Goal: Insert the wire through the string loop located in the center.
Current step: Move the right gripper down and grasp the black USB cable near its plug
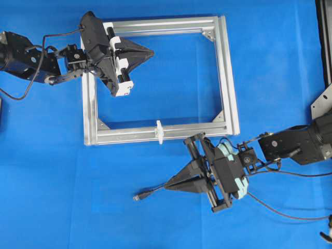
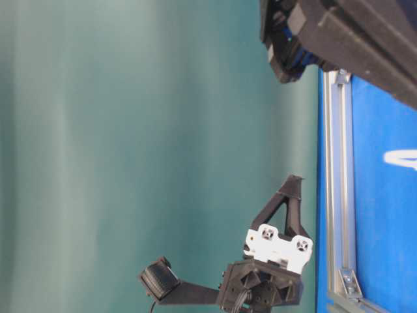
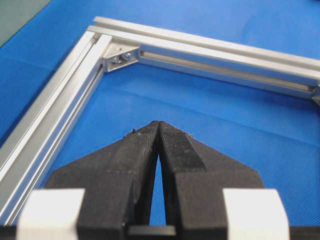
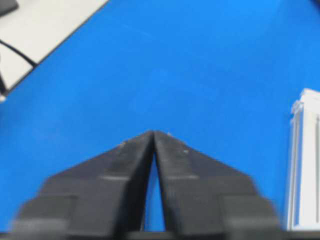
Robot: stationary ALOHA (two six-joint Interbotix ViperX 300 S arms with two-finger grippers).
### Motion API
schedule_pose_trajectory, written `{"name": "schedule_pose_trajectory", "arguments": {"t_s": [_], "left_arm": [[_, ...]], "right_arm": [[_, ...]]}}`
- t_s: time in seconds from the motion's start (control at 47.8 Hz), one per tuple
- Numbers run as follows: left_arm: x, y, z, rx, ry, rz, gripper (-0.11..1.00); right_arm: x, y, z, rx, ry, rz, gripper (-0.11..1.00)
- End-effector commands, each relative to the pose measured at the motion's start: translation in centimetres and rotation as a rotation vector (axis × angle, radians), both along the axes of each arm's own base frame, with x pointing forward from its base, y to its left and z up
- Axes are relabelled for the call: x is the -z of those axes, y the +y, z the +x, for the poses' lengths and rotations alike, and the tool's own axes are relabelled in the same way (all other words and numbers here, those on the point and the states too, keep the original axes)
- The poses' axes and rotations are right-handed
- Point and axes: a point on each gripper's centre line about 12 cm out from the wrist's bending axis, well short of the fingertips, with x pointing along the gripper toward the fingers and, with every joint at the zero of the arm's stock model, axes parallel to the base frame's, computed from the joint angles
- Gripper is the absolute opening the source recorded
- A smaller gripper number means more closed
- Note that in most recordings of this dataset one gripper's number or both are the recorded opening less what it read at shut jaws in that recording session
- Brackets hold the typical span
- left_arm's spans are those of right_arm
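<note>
**A:** What lies nearest, on this side of the square silver aluminium frame (image 1: 229, 78)?

**B:** The long thin black wire (image 1: 150, 192). It rests on the blue table cover (image 1: 52, 181), outside the frame's near rail and apart from it. Its small dark plug tip (image 1: 137, 197) points away from the frame's right corner.

**A:** And the right gripper (image 1: 167, 185)?

**B:** It is also outside that near rail, just above the wire. Its black triangular fingers (image 4: 125, 160) are pressed together at the tips. The wire runs in under those tips, and I cannot tell whether it is pinched or merely lies beneath.

**A:** The loop?

**B:** The tiny white string loop (image 1: 160, 132) stands across the frame's near rail, about midway along it. It is near the right gripper but apart from it and from the wire.

**A:** Farther on?

**B:** The left gripper (image 1: 152, 52) hangs over the frame's far left corner, pointing into the frame's open middle. Its fingers (image 3: 176, 150) are clenched tip to tip on nothing.
</note>
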Motion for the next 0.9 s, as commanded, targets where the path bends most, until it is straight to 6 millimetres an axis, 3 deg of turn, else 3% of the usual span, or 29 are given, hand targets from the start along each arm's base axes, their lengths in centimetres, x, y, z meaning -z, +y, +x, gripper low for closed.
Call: {"name": "schedule_pose_trajectory", "arguments": {"t_s": [0.0, 0.272, 0.398, 0.67, 0.879], "left_arm": [[-1.6, 0.1, 0.1, -0.001, -0.046, 0.016, 0.0], [-1.5, 0.1, 0.1, -0.001, -0.043, 0.016, 0.0], [-1.5, 0.1, 0.1, -0.001, -0.043, 0.016, 0.0], [-1.5, 0.2, 0.0, -0.003, -0.039, 0.014, 0.0], [-1.2, 0.3, -0.2, -0.008, -0.032, 0.012, 0.0]], "right_arm": [[-0.9, 0.1, 0.6, 0.008, -0.029, 0.015, 0.14], [0.8, -0.4, 1.4, 0.062, 0.071, 0.013, 0.86], [2.4, -0.4, 2.2, 0.089, 0.134, 0.011, 0.74], [5.7, -0.3, 3.5, 0.125, 0.206, 0.016, 0.76], [7.1, -0.3, 3.8, 0.142, 0.239, 0.034, 0.76]]}}
